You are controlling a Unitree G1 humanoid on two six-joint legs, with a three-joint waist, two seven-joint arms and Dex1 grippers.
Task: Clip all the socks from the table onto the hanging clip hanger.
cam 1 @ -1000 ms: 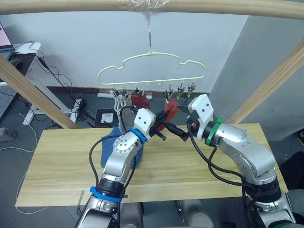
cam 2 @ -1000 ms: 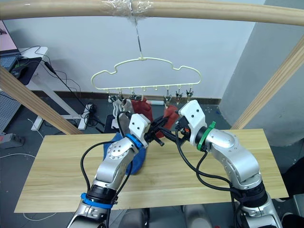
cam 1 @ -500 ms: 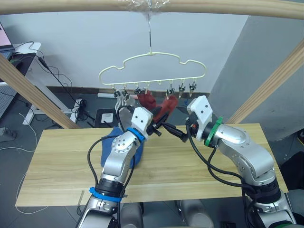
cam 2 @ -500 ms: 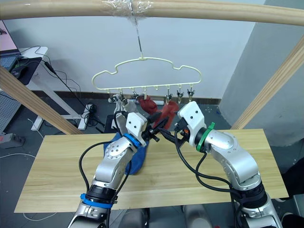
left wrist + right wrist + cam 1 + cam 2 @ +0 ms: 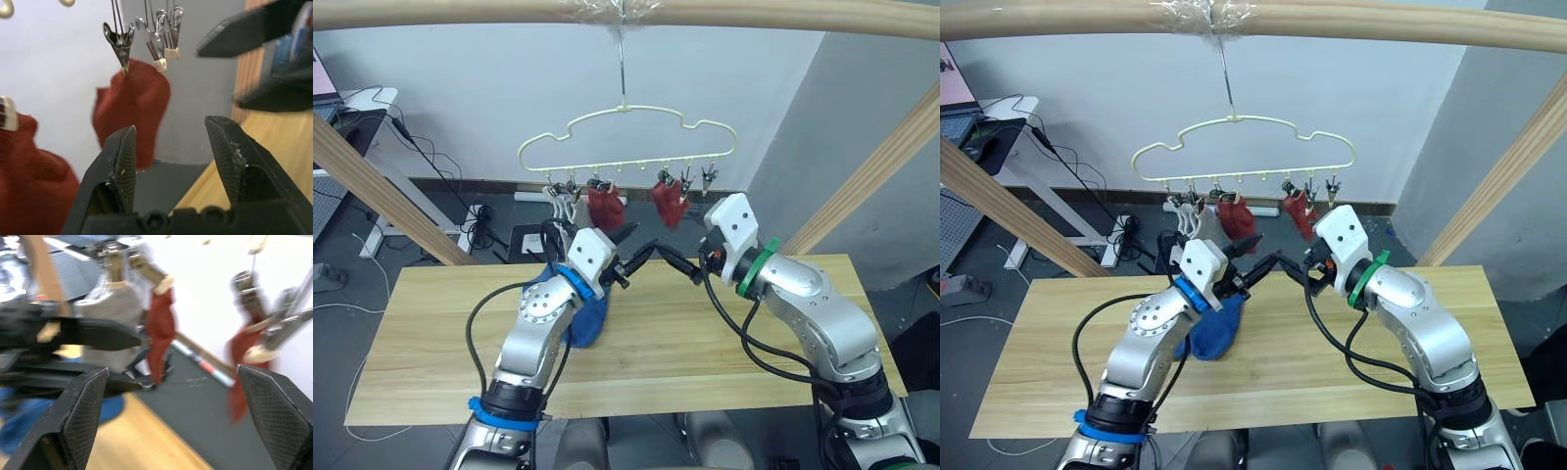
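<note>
The pale-yellow clip hanger [image 5: 626,137] hangs by its hook from the top pole. On its clips hang light grey socks [image 5: 562,206], a rust-red sock [image 5: 605,207] and a second rust-red sock [image 5: 668,201]. Blue socks [image 5: 585,318] lie in a heap on the table [image 5: 440,333]. My left gripper [image 5: 641,245] is open just below the first red sock and holds nothing. Facing it, my right gripper [image 5: 674,262] is open under the second red sock. The left wrist view shows a red sock [image 5: 132,107] held in a clip beyond the open fingers [image 5: 124,161].
A thick wooden pole [image 5: 460,12] runs across the top, with slanted poles at the left [image 5: 382,186] and right [image 5: 881,166]. A desk with cables [image 5: 362,108] stands behind the table at the left. Bare tabletop lies to both sides of the arms.
The second red sock, held up between the two grippers earlier, now hangs from a clip on its own. The left gripper has let go.
</note>
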